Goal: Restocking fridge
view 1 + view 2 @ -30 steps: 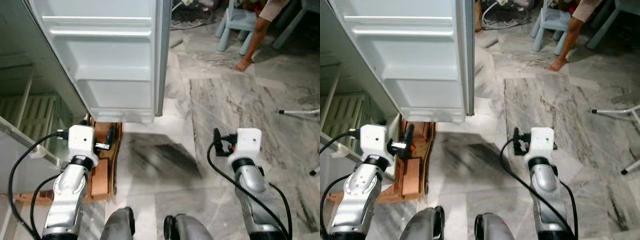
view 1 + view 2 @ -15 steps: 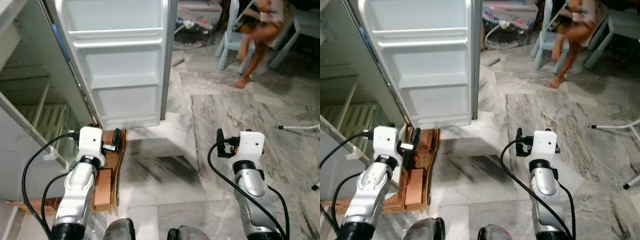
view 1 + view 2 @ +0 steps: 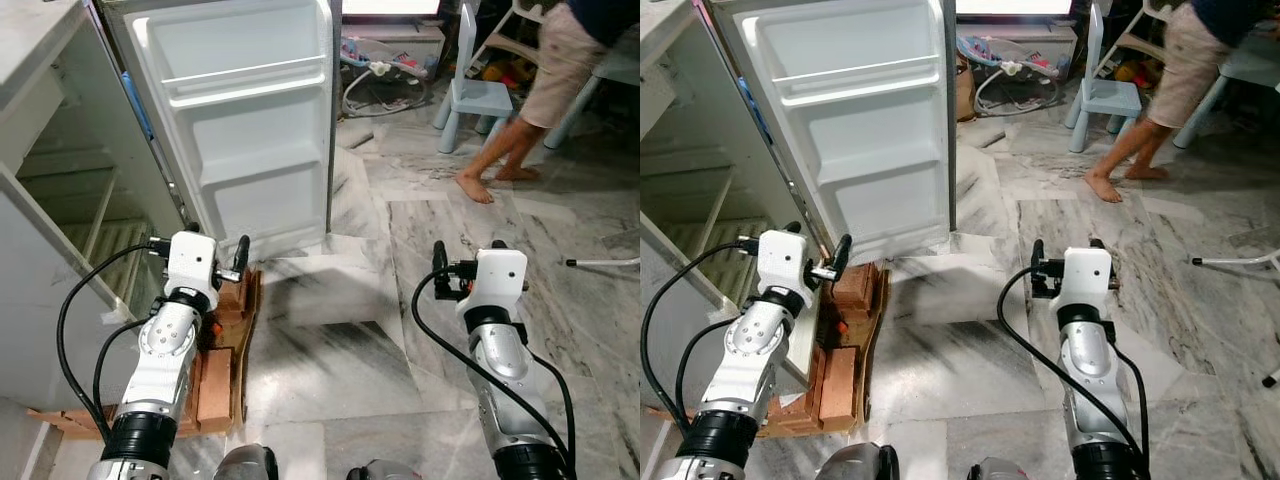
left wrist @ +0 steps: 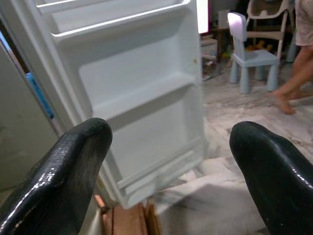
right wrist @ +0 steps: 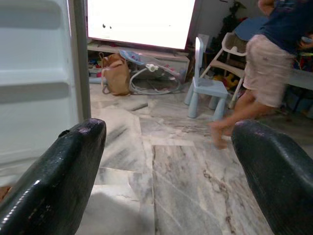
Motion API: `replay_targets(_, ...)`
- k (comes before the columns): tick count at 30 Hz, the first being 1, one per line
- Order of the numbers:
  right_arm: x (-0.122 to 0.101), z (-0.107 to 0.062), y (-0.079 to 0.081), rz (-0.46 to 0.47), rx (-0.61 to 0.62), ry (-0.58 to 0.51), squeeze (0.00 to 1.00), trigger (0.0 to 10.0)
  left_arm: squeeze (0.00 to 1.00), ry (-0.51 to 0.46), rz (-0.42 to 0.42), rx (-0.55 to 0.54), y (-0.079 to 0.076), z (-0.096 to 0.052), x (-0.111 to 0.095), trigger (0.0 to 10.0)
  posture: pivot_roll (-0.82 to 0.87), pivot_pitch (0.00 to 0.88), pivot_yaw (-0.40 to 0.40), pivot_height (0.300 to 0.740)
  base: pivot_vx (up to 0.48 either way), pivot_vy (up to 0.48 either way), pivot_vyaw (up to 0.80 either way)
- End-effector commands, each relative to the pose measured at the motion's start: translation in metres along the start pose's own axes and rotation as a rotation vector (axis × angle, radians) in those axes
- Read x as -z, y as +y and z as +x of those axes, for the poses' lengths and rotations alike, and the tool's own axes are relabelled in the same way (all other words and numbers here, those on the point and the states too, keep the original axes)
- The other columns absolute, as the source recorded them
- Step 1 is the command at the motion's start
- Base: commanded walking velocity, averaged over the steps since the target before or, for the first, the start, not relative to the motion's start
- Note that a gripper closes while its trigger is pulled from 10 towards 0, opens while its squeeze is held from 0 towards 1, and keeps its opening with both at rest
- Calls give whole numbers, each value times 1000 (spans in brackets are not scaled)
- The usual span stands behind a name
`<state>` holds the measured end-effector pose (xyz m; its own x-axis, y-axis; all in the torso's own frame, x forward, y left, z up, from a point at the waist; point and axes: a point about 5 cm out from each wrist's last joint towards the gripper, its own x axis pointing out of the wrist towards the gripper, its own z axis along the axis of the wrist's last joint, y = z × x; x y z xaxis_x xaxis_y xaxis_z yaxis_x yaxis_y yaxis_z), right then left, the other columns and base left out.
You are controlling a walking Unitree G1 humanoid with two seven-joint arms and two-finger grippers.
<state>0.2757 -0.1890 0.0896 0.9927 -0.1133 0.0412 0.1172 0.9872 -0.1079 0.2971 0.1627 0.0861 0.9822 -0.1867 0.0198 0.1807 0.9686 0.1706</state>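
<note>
Both hands, left hand and right hand, gape empty, the left beside the fridge door edge, the right over the open floor.

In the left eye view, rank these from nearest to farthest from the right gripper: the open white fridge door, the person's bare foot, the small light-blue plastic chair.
1. Open white fridge door, ahead and towards the robot's left of the right gripper.
2. Person's bare foot, ahead on the grey marble floor; close to the door's distance, so that order is uncertain.
3. Small light-blue plastic chair, farthest, beyond the foot.
</note>
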Motion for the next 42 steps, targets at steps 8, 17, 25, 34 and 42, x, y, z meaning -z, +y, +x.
replay_targets(8, 16, -14, -3, -3, -3, 54, 0, 10000, 0, 33, 21, 56, -10, -10, 13, 10000, -23, 23, -20, 740, 244, -236, 0)
replay_targets(17, 2, -4, 7, -7, -56, 1, 0, 10000, 0, 13, 85, 21, 0, -6, 3, 10000, -5, 66, -5, 740, 303, -369, 0)
replay_targets(25, 5, -4, 2, 19, -34, 17, 0, 10000, 0, 31, 30, 64, -12, -16, 11, 10000, -3, 52, -28, 740, 323, -349, 0)
replay_targets(34, 7, -7, 16, 28, -77, 21, 0, 10000, 0, 28, 49, 90, -18, -7, 10, 10000, -16, 37, -34, 740, 411, -242, 224)
replay_targets(42, 9, -7, 11, 27, -68, 33, 0, 10000, 0, 32, 47, 112, -22, -4, 10, 10000, -25, 42, -41, 740, 415, -90, 785)
